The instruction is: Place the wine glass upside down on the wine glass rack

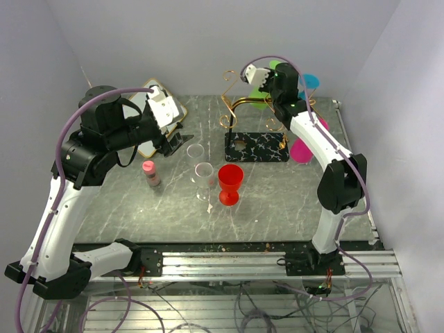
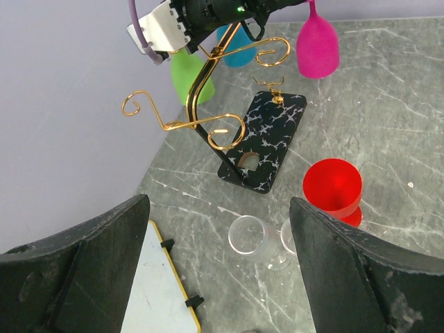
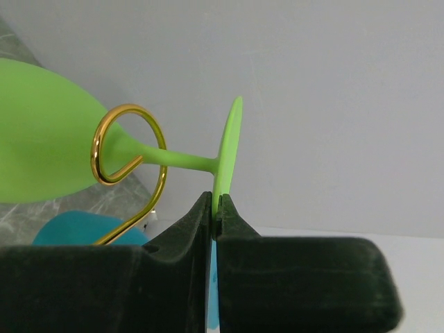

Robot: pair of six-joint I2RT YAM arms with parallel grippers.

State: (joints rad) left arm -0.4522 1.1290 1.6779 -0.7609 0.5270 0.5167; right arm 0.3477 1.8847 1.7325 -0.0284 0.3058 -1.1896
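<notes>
The gold wire rack [image 1: 239, 104] stands on its black, white-veined base [image 1: 257, 147] at the back; it also shows in the left wrist view [image 2: 201, 90]. My right gripper [image 3: 216, 201] is shut on the foot of a green wine glass [image 3: 41, 142], whose stem sits in a gold scroll loop [image 3: 128, 146]. The green glass [image 1: 260, 96] hangs bowl down at the rack. A blue glass [image 1: 309, 83] and a pink glass [image 1: 302, 149] hang there too. My left gripper [image 2: 218, 270] is open and empty above two clear glasses [image 2: 248, 234].
A red wine glass [image 1: 230, 182] stands upright in front of the rack base, next to the clear glasses [image 1: 205, 173]. A small pink-capped bottle [image 1: 150, 173] stands left of them. A white gold-edged board [image 1: 156, 132] lies under my left arm.
</notes>
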